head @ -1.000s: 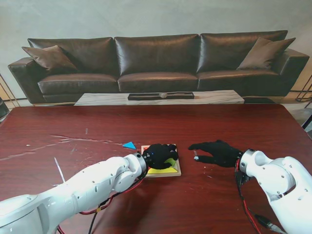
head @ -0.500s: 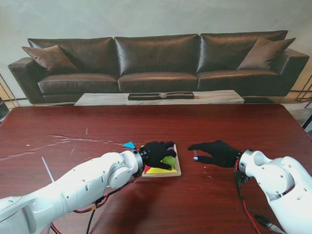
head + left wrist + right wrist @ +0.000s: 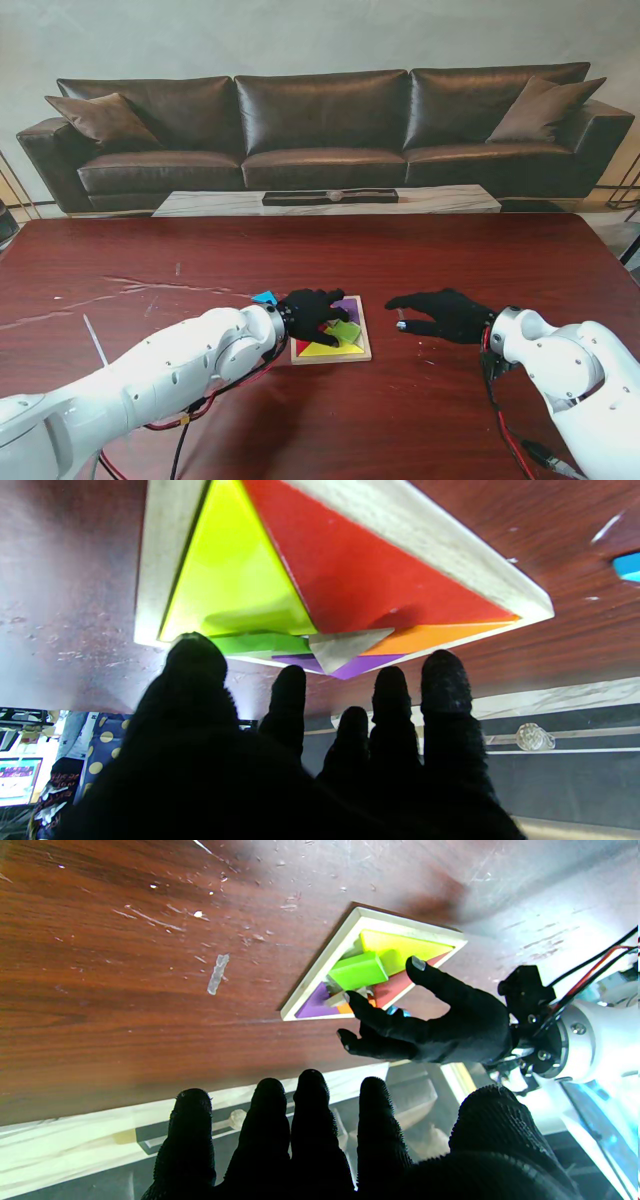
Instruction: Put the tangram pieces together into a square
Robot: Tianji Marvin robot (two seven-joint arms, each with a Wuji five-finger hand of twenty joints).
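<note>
Red-brown table | tangram tray: green piece tilted | left hand splayed, empty | right hand splayed

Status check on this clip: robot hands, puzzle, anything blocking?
Left robot hand open over the tray. Right robot hand open, hovering beside it. Green piece sits tilted, not flush. Blue triangle on the table outside the tray. Nothing blocking.

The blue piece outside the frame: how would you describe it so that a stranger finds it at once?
On the dark red table, find the wooden puzzle tray under the black-gloved left hand. Just off the tray's far left corner, beside that hand, a small blue triangle lies on bare wood. It is the only coloured piece outside the tray; the others sit inside it.
</note>
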